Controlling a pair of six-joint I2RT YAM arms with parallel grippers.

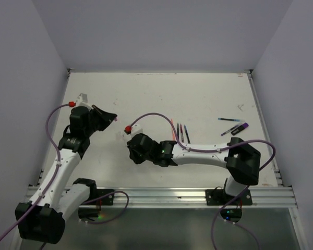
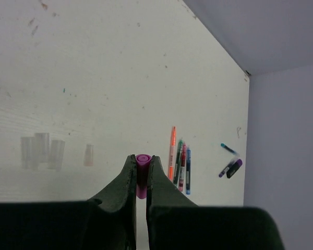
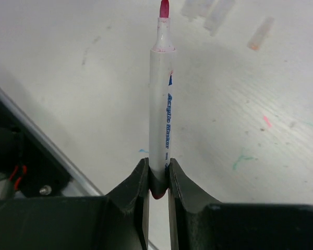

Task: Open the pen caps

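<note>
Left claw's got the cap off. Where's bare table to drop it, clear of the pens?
Bare: the wide far stretch of table between the back wall and the pen row, and the far-left corner beyond the left claw holding the purple cap. Crowded: the pen row, the loose pens by the right edge, and the clear tape strips.

White arms (image 1: 198,157), black joints, purple cables (image 1: 156,115) (red connectors), dark claws (image 2: 141,159)
</note>
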